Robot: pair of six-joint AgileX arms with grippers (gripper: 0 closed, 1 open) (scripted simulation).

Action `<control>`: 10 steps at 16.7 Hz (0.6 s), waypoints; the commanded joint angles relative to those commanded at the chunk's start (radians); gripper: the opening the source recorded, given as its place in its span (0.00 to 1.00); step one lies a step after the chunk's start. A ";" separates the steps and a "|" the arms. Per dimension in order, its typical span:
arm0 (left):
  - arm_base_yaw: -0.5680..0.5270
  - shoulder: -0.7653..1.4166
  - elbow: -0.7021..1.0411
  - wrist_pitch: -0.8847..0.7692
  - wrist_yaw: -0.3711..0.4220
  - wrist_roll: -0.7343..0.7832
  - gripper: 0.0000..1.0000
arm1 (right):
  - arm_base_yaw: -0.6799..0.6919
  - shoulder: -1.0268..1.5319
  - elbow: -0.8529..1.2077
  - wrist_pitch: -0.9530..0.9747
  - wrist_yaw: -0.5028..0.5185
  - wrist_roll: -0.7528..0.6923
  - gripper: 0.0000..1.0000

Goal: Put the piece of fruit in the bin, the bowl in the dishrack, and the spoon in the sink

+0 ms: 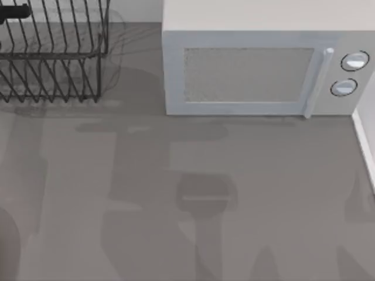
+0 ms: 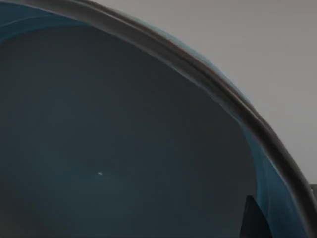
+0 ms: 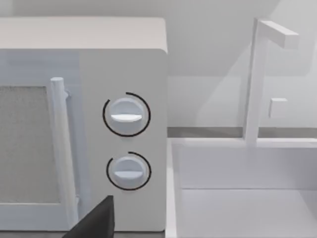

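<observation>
Quick rundown of what you've got right now. In the top view, the dishrack (image 1: 53, 55) sits in the far left corner of the table (image 1: 176, 193), a black wire frame with slanted prongs. There's a short dark bar over its top-left corner, and you can't tell what it is. The white microwave (image 1: 263, 70) is just to the right of the rack, door shut, with two round knobs (image 1: 349, 73) on its right side. A white edge of the sink (image 1: 364, 143) runs along the right side of the table, just beside the microwave.

Your left wrist view is right up against the bowl (image 2: 124, 148). You're looking into the teal inside, with the dark rim curving across the view and a plain grey background behind it. A dark sliver of the left gripper (image 2: 253, 222) pokes in at the rim. You honestly can't tell if it's clamped on the bowl or wide.

Your right wrist view faces the microwave knobs, with the sink basin and its white faucet (image 3: 257, 79) next to them. A dark corner of the right gripper (image 3: 96, 220) shows low in front of the microwave, and its state is also impossible to tell.
</observation>
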 joint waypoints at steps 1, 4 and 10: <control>0.000 0.000 0.000 0.000 0.000 0.000 0.15 | 0.000 0.000 0.000 0.000 0.000 0.000 1.00; 0.000 0.000 0.000 0.000 0.000 0.000 0.38 | 0.000 0.000 0.000 0.000 0.000 0.000 1.00; 0.000 0.000 0.000 0.000 0.000 0.000 0.83 | 0.000 0.000 0.000 0.000 0.000 0.000 1.00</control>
